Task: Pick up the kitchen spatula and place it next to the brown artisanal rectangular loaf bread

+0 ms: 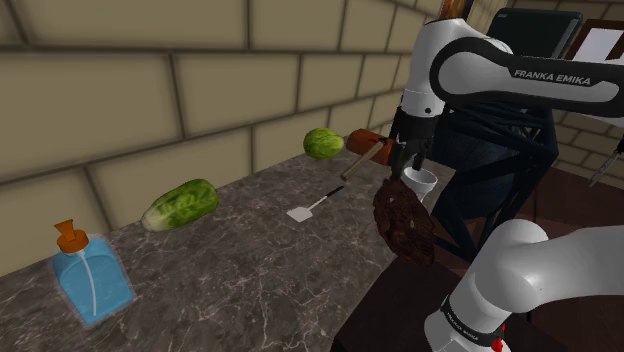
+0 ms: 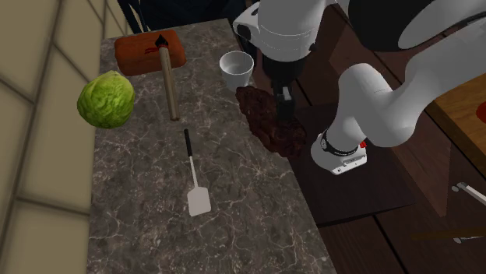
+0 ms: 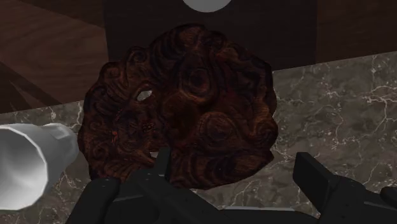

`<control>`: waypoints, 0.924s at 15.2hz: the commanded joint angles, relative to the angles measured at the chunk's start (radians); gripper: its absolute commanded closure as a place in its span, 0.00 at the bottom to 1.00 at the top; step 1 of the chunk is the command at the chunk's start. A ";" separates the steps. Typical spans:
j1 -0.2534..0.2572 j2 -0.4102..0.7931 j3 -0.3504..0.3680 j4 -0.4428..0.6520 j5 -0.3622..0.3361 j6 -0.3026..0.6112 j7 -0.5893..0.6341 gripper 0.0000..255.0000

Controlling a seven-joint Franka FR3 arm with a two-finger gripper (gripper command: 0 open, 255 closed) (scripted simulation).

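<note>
The spatula [image 1: 311, 205] [image 2: 194, 174] lies flat on the marble counter [image 1: 240, 270], its black handle towards the loaf and its white blade away from it. The reddish-brown rectangular loaf [image 1: 364, 137] [image 2: 140, 51] sits at the counter's far end. My gripper [image 1: 412, 165] [image 2: 285, 109] [image 3: 238, 181] hangs open with nothing between its fingers, over a dark brown carved object [image 3: 184, 108] [image 2: 269, 123] at the counter's edge. It is well away from the spatula.
A white cup [image 2: 236, 69] [image 3: 25, 167] stands beside the dark carved object. A wooden-handled tool [image 2: 168, 84] leans on the loaf. A green cabbage [image 2: 105, 99], a long green vegetable [image 1: 181, 203] and a blue soap bottle [image 1: 88, 275] line the brick wall.
</note>
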State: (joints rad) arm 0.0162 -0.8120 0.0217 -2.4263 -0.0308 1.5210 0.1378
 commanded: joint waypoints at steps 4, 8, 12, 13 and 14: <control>-0.034 0.057 0.068 -0.027 0.052 0.098 0.179 0.00; -0.083 0.162 0.156 -0.036 0.104 0.232 0.411 0.00; -0.139 0.293 0.234 -0.015 0.127 0.364 0.641 0.00; -0.154 0.328 0.252 -0.006 0.127 0.395 0.699 0.00; -0.169 0.364 0.269 0.005 0.125 0.426 0.757 0.00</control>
State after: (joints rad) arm -0.1373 -0.4820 0.2722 -2.4270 0.0939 1.9109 0.8286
